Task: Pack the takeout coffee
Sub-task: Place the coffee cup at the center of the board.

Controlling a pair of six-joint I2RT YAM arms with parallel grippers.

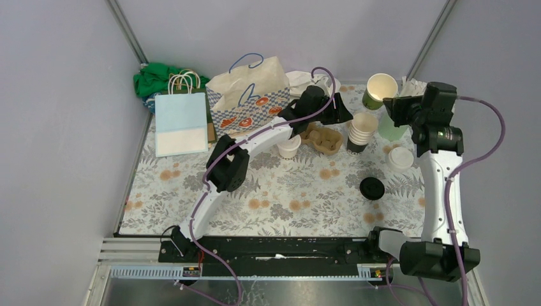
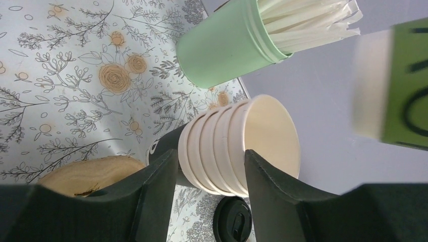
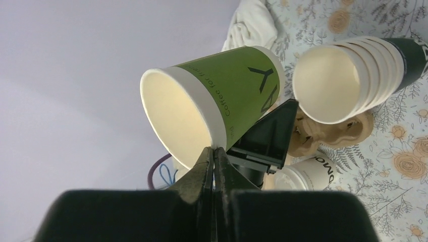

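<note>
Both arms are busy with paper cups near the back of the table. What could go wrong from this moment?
1. The right gripper pinches the green cup only by its rim, and the cup hangs tilted. It may slip out, or the thin rim may crumple.
2. The left gripper is open beside the stack of cups, with the straw tumbler close by. A careless move could tip the tumbler, or take several nested cups instead of one.

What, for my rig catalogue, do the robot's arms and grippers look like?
The left arm and right arm have white links with black joints, each trailed by a purple cable. The left gripper and right gripper are black, with wedge-shaped fingers.
</note>
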